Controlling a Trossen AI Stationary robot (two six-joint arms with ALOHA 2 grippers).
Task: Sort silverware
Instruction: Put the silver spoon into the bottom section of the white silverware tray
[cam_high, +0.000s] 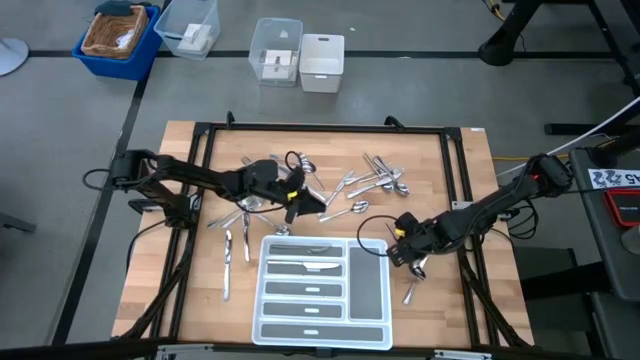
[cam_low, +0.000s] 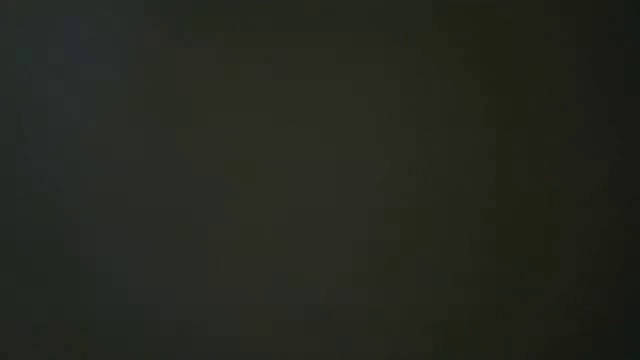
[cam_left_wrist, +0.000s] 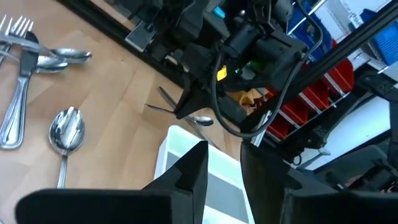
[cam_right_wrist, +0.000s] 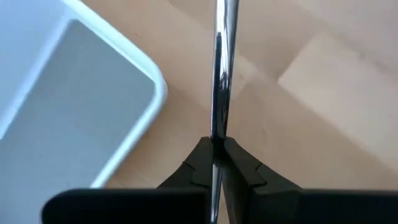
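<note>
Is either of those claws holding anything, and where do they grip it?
The right gripper pinches a silver utensil by its slim handle, beside the white tray. The left gripper holds nothing.

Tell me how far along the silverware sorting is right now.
Early on. A few pieces lie in the white tray. The right gripper, beside the tray's right edge, is shut on a utensil. The left gripper hovers open above the tray's far edge. Most silverware is scattered on the table.
</note>
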